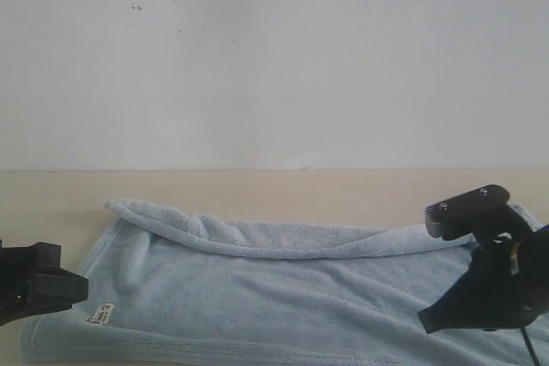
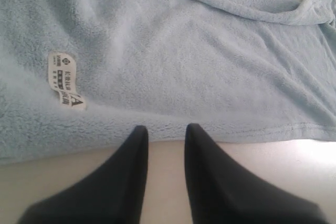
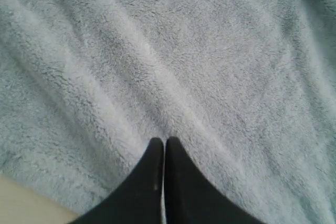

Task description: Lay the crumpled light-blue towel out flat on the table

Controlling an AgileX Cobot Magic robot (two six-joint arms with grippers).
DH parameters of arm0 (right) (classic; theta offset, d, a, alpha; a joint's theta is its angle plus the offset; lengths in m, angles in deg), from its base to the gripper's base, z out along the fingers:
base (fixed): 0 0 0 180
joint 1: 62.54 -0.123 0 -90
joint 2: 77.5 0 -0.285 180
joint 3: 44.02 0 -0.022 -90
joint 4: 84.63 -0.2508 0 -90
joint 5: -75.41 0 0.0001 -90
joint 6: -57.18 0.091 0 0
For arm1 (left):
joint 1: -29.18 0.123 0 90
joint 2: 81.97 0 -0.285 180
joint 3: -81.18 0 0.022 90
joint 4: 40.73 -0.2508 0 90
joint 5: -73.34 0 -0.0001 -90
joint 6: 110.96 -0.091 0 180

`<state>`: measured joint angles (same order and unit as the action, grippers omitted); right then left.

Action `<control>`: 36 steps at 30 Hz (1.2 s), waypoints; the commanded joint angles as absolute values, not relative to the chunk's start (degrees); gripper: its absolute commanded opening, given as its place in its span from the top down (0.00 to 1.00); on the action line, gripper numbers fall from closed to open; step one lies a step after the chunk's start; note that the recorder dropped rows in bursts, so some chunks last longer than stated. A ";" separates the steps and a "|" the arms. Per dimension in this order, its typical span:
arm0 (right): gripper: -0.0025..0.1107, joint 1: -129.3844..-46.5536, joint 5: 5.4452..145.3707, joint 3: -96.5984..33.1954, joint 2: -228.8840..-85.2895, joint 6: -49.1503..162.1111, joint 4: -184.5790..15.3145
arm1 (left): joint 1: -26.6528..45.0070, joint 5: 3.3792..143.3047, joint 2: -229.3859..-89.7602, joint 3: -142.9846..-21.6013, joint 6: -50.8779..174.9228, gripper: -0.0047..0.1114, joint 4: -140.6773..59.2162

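Observation:
The light-blue towel (image 1: pixel 283 289) lies mostly spread on the beige table (image 1: pixel 343 190), its far edge (image 1: pixel 257 242) rolled over toward me in a long fold. Its white label (image 1: pixel 100 314) sits near the front left corner. My left gripper (image 1: pixel 84 287) hovers at the towel's left side. In the left wrist view it is open (image 2: pixel 165 129), bare table (image 2: pixel 167 182) between the fingers and the tips well above the towel's hem (image 2: pixel 168 132). My right gripper (image 1: pixel 426 323) is over the towel's right part, shut (image 3: pixel 164 140), holding nothing.
A plain white wall (image 1: pixel 274 57) rises behind the table. A strip of bare table runs behind the towel, and a sliver of it (image 3: pixel 16 205) shows beside the towel's edge in the right wrist view. The right arm's black body (image 1: pixel 493 272) covers the towel's right end.

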<state>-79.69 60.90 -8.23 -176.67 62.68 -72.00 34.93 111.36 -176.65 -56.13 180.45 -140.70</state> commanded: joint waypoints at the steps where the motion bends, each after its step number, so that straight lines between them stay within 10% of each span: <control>1: 0.98 -80.97 58.52 -12.23 -182.21 62.89 -72.99 | 34.57 112.51 -176.24 -55.82 179.92 0.75 -140.68; 26: 0.98 -90.67 61.27 -13.21 -185.27 62.65 -76.55 | 34.57 100.04 -181.54 -54.92 176.51 0.74 -140.68; 36: 0.98 -91.21 60.34 -13.21 -185.27 62.65 -76.65 | 34.57 95.38 -181.43 -54.92 176.08 0.41 -140.68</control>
